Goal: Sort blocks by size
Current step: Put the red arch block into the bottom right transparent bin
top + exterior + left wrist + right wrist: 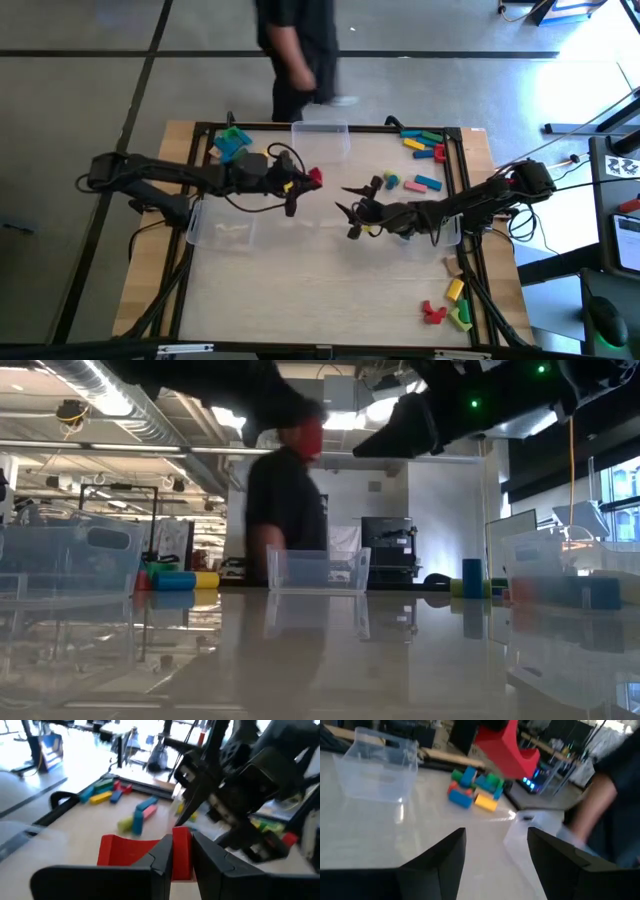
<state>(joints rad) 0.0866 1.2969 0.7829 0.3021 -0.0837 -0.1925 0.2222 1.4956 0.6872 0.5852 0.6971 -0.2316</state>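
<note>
The table (330, 300) is boxed by a dark frame along its edges, and the widest bare stretch runs across the middle and toward the near edge, between the two arms and below them in the high view. A clear bin (320, 138) sits at the middle of the far edge, a second clear bin (222, 222) lies against the left edge under the left arm, and a third (575, 575) stands at the right edge in the low view. A person (297, 55) stands on the floor just beyond the far edge.

The left gripper (303, 183) hangs over the table left of centre, its fingers clamped on a red block (142, 855), lifted clear of the surface. The right gripper (352, 210) reaches in from the right edge to just right of centre, fingers spread apart with nothing between them; the red block is near it, across a small gap.

Other blocks sit in clusters: a green and blue group (231, 143) at the far left corner, a mixed group (425, 143) at the far right corner, a few (415, 182) just beyond the right arm, and red, yellow and green ones (448, 305) by the near right corner
</note>
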